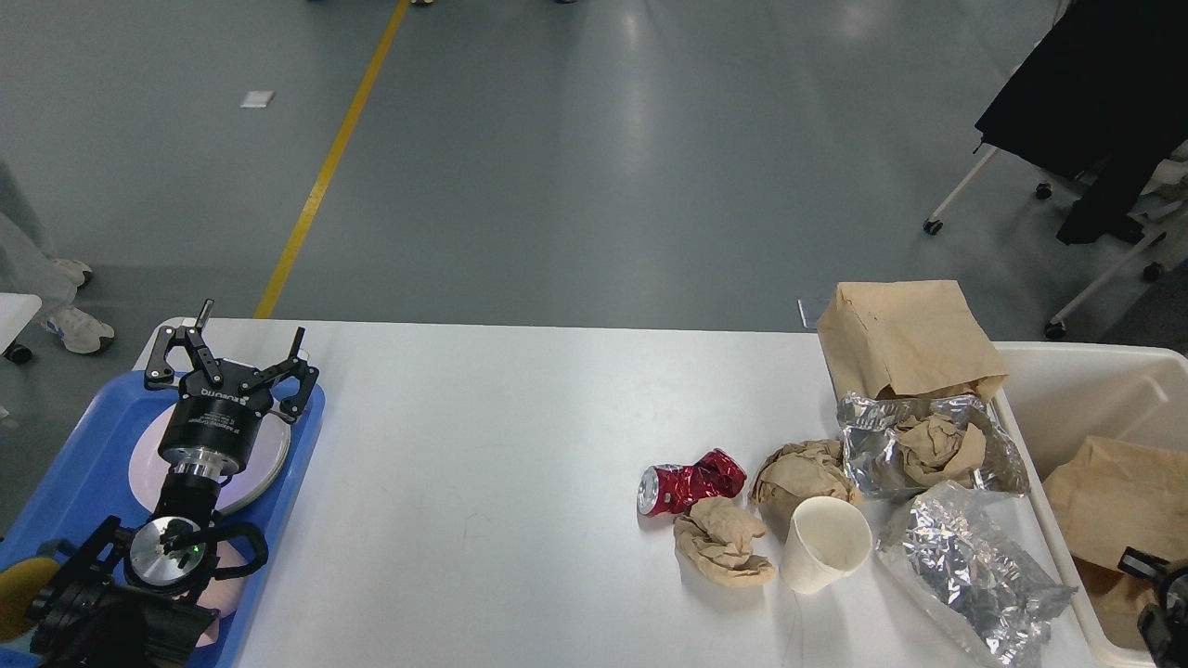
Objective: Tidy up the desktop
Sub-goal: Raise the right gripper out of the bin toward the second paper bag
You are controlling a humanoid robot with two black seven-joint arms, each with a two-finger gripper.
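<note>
Litter crowds the near right part of the desktop (483, 436), the wide white surface that fills the middle of the head view. A crushed red can (689, 482) lies on its side, with a crumpled brown paper wad (722, 541) just beside it on the near side. A white paper cup (825, 543) stands upright, its mouth facing up, touching a second brown paper ball (803, 471) behind it. Farther right, a sheet of crinkled foil (882, 436) cradles another paper wad (939, 445), and a separate foil wrapper (974, 571) lies by the near edge. A brown paper bag (905, 339) stands at the far right corner. Off the table's right edge, a cream bin (1086, 390) holds more brown paper (1118, 501). At the far left, the left gripper (229, 348) hangs with its fingers spread wide and empty, above a white plate (264, 455) on a blue tray (83, 464). Only a dark sliver of the right arm (1160, 603) shows at the near right corner; whether its pincer is wide or narrow cannot be told.
</note>
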